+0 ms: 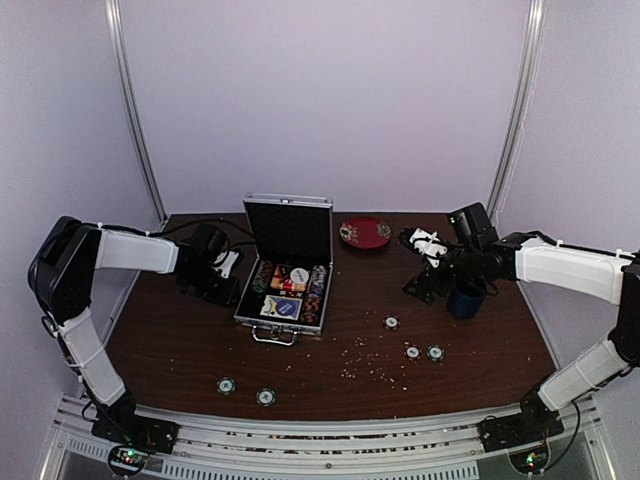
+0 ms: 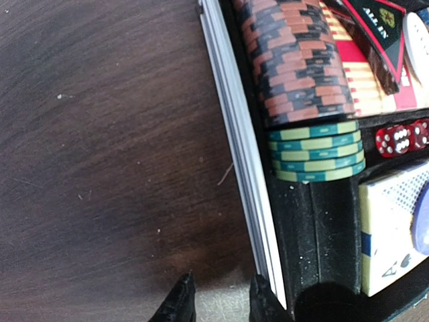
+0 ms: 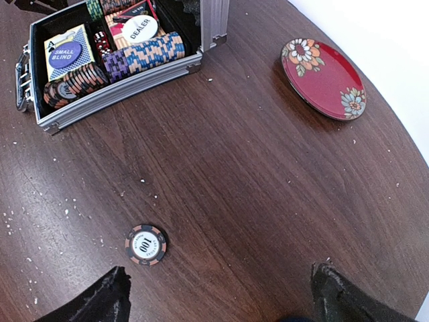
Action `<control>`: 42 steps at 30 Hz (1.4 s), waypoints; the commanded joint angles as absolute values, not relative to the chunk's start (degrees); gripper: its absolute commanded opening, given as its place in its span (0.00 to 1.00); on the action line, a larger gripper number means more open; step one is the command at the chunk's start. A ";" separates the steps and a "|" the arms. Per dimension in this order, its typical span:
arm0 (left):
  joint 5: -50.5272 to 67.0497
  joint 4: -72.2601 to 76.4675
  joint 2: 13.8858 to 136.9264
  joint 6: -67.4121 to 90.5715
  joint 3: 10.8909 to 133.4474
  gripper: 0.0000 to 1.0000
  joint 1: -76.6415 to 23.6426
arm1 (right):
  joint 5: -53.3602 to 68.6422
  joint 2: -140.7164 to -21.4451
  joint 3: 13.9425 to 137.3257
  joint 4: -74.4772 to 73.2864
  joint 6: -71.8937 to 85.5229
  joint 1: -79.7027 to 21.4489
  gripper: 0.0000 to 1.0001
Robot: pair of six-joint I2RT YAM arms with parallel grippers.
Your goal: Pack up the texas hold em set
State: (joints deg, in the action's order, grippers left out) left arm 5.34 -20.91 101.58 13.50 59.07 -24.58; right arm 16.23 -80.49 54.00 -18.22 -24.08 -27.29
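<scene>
Left pincer (image 2: 221, 303): fingertips a narrow gap apart, with only bare bench (image 2: 100, 168) between them. One tip lies at the silver rim of the case (image 2: 241, 168); whether it touches the rim cannot be told. Right pincer (image 3: 224, 298): fingers spread wide and empty, poised above a black-and-orange chip (image 3: 145, 244) lying flat on the bench. The case stands open at the middle of the bench, with its lid upright at the far side and its handle toward the arms. Inside, along the wall nearest the left pincer, a row of orange-and-black chips (image 2: 295, 60) stands on edge, followed by a short run of green chips (image 2: 318, 151). Beside these lie the red dice (image 2: 395, 139) and a card deck (image 2: 392, 228); a white dealer button (image 3: 139, 29) rests on the contents. Outside the case, three right-hand chips (image 1: 412, 352) lie near the right arm and two near-left chips (image 1: 226, 385) lie toward the bench's front edge. A red plate (image 1: 364, 232) sits right of the lid, and a dark mug (image 1: 466, 297) stands under the right arm. Pale crumbs (image 1: 365, 360) speckle the bench.
</scene>
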 commanded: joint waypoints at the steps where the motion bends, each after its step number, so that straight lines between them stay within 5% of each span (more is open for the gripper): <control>1: 8.99 -18.98 101.95 11.12 60.47 0.30 -27.02 | 15.73 -80.85 53.89 -18.43 -24.61 -27.53 0.94; 21: 6.06 -21.12 102.08 9.12 61.44 0.34 -32.87 | 16.65 -81.30 54.13 -19.20 -25.09 -27.60 0.93; 30: 2.73 -29.18 93.30 9.04 59.63 0.52 -32.87 | 18.72 -81.49 54.28 -20.39 -26.30 -27.60 0.92; 42: 3.48 -42.94 87.01 9.53 57.57 0.56 -41.72 | 21.89 -85.55 57.81 -25.40 -28.29 -29.18 0.86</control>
State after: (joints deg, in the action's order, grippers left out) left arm 3.64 -35.77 87.18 8.82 59.22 -37.56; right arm 20.82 -84.25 55.83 -23.75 -27.29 -27.99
